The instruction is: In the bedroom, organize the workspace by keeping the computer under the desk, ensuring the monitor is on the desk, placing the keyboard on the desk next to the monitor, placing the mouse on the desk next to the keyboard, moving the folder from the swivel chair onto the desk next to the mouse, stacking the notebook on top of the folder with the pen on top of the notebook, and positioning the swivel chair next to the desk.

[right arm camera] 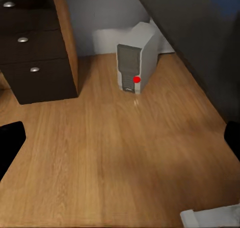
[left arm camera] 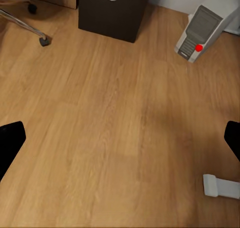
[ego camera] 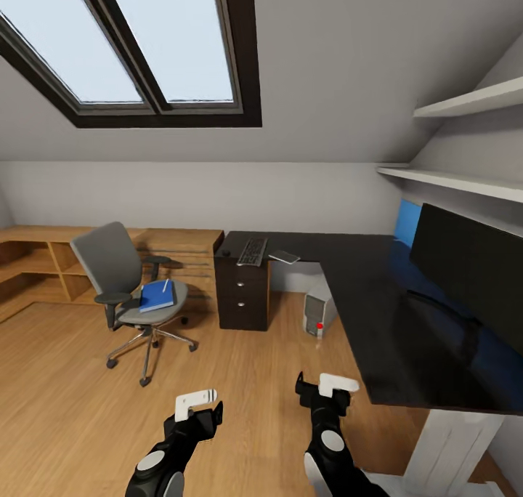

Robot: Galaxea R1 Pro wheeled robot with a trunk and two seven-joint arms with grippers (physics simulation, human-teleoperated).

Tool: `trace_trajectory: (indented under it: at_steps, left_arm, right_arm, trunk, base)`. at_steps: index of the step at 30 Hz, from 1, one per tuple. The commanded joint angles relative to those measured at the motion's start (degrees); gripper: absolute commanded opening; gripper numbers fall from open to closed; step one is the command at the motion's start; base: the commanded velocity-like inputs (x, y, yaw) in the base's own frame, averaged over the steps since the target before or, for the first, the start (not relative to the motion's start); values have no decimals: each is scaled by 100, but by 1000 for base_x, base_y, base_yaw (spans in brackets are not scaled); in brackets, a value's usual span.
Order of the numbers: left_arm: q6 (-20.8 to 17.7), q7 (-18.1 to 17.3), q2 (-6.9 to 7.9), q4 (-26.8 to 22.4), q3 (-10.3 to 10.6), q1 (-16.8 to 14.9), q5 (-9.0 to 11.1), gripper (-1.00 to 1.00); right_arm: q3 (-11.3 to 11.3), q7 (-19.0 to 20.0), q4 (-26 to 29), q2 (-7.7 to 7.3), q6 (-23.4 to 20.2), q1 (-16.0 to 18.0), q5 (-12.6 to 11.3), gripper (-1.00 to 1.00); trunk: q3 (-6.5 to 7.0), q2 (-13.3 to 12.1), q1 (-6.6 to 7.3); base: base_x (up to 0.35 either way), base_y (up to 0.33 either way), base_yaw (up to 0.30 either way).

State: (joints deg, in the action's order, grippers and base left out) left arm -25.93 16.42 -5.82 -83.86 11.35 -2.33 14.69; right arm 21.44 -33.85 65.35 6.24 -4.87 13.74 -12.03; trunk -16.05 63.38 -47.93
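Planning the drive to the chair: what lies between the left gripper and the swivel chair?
In the head view, only bare wooden floor separates the left gripper from the swivel chair.

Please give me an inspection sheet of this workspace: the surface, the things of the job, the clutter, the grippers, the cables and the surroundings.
Surface: black desk, L-shaped, mostly bare.
Job's things: monitor on desk; keyboard on desk's far end above the drawers; computer on floor under desk; blue folder or notebook with pen on swivel chair, which stands apart from desk.
Clutter: flat grey item beside keyboard, unclear.
Grippers: left gripper and right gripper empty, jaws open.
Cables: nothing seen.
Surroundings: wooden floor, skylight, wall shelves, low wooden shelving.
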Motion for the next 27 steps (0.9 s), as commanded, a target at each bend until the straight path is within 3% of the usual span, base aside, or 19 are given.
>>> trace_trajectory:
  at_steps: [1, 7, 13, 27]
  left_arm:
    - [-17, 54, 2, -8, 9, -4, 60, 100]
    - [-17, 54, 2, -8, 6, -4, 60, 100]
    - [-18, 53, -6, -8, -137, -4, 69, 100]
    - [-18, 54, -7, -8, -141, -4, 69, 100]
  right_arm:
    - [45, -40, -1, -4, -32, 6, -14, 100]
    - [162, -43, -30, 6, -15, 6, -14, 100]
    - [160, -43, -31, -7, -14, 6, -4, 100]
    - [150, -43, -37, -9, 105, 6, 5, 100]
  trunk:
    - [-7, 5, -4]
    - [-8, 5, -4]
    - [-8, 5, -4]
    - [-8, 5, -4]
  base:
    - [318, 45, 3]
    - [319, 88, 1]
    - [319, 112, 0]
    - [319, 115, 0]
